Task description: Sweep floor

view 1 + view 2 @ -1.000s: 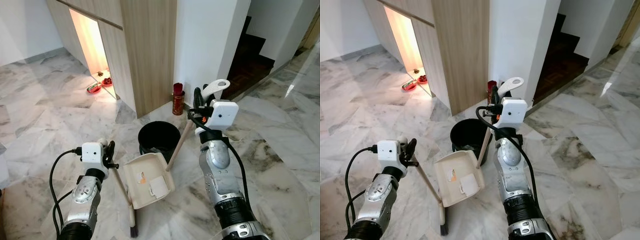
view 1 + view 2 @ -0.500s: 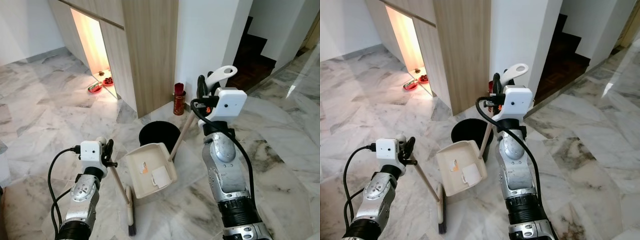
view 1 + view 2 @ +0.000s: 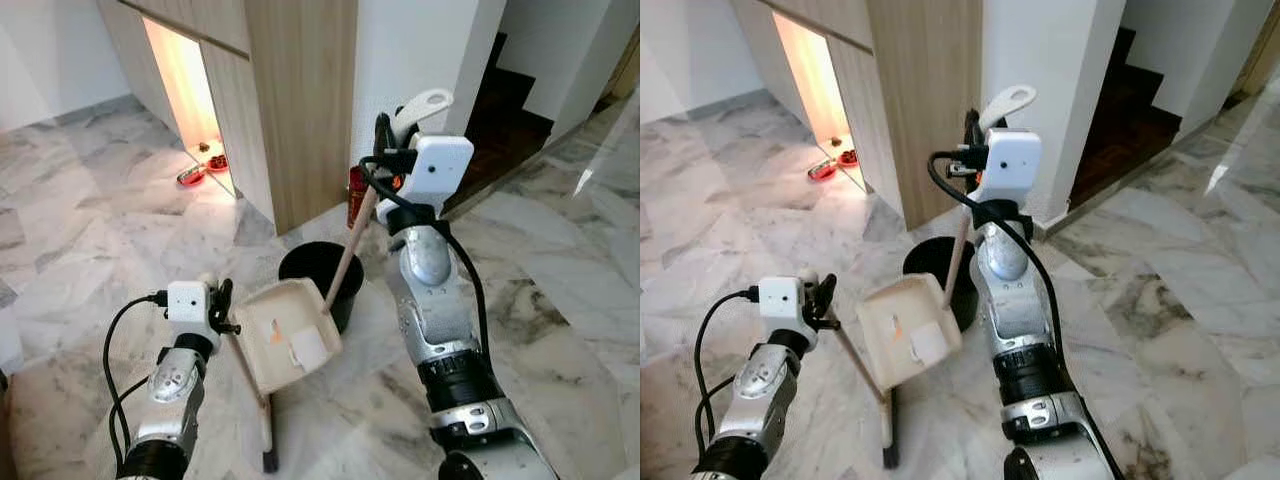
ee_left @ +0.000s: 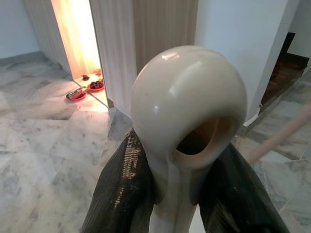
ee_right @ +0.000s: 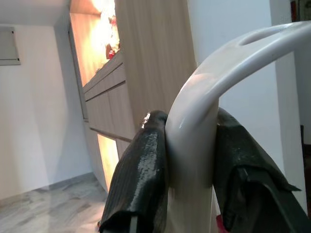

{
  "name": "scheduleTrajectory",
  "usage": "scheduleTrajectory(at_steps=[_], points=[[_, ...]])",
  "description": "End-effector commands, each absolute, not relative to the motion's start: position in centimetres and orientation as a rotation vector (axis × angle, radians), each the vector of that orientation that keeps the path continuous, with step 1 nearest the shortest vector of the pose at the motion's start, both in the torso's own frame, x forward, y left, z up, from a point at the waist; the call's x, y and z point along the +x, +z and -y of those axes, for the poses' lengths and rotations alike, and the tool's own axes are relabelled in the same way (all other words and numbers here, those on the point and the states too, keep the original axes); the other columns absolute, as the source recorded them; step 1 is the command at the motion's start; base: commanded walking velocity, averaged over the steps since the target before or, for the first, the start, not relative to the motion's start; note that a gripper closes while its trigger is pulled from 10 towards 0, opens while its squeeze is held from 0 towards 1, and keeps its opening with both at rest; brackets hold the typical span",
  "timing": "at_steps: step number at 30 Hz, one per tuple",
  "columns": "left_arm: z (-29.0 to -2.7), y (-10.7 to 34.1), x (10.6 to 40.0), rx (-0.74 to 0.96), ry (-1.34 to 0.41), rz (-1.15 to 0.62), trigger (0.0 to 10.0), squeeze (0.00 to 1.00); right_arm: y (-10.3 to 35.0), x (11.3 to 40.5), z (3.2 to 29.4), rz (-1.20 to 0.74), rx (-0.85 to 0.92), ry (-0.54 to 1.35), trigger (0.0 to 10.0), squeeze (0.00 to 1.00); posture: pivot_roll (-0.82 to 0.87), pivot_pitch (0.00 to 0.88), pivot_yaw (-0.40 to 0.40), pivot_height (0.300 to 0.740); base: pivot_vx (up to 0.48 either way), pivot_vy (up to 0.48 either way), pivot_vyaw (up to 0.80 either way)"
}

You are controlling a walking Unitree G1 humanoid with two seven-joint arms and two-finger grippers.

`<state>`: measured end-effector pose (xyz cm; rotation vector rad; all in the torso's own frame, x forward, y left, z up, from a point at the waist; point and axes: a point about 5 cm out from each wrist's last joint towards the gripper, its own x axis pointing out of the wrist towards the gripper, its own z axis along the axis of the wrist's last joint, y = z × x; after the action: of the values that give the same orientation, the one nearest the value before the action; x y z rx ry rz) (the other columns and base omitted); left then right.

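While both arms are raised over the marble floor [image 3: 90,250], each tool is closed on a handle. Right tool [image 3: 385,140]: its two black fingers [image 5: 141,179] are clamped on either side of the cream dustpan handle [image 5: 194,145], just below the looped hanging end [image 3: 425,102]. The wooden shaft [image 3: 348,250] runs down and toward the robot's left to the cream dustpan [image 3: 285,335]. The pan is lifted off the floor and tilted, its open face turned toward the camera, and it hangs just in front of the black bin [image 3: 325,270], overlapping the bin's near rim in view. Inside the pan: a white paper scrap [image 3: 307,350] and a small orange mark [image 3: 275,336]. No writing can be read on either.

Left tool [image 3: 218,305]: the fingers [image 4: 121,194] are closed on the broom handle [image 4: 187,121] just under its rounded cream end cap, which has a hanging hole. The broom shaft [image 3: 248,372] slants down from the tool, passing behind the pan's left edge, to the dark broom head [image 3: 269,462] resting on the floor.

Behind the bin stand a red cylindrical container [image 3: 356,196] at the foot of the white wall, and a wood-panelled cabinet [image 3: 300,100]. A lit niche [image 3: 185,90] holds red dishes [image 3: 190,176] at floor level. A dark staircase [image 3: 505,110] rises at the right.
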<state>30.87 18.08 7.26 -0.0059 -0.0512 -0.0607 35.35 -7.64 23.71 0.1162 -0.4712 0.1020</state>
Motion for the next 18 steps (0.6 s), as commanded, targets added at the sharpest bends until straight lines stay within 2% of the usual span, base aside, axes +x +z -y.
scheduleTrajectory(at_steps=[1, 18], points=[[-18.3, 7.8, 30.9, 0.020, -0.054, 0.082, 10.0, 0.00, 25.4, 35.2, 7.4, 0.538, 0.149, 0.094, 10.0, 0.00, -0.02, 0.000, 0.054, 0.740, 0.000, 0.000, 0.00], [-18.4, 7.5, 30.6, 0.023, -0.043, 0.075, 10.0, 0.00, 24.3, 34.9, 10.4, 0.536, 0.127, -0.256, 10.0, 0.00, -0.01, 0.000, 0.059, 0.740, 0.000, 0.000, 0.00]])
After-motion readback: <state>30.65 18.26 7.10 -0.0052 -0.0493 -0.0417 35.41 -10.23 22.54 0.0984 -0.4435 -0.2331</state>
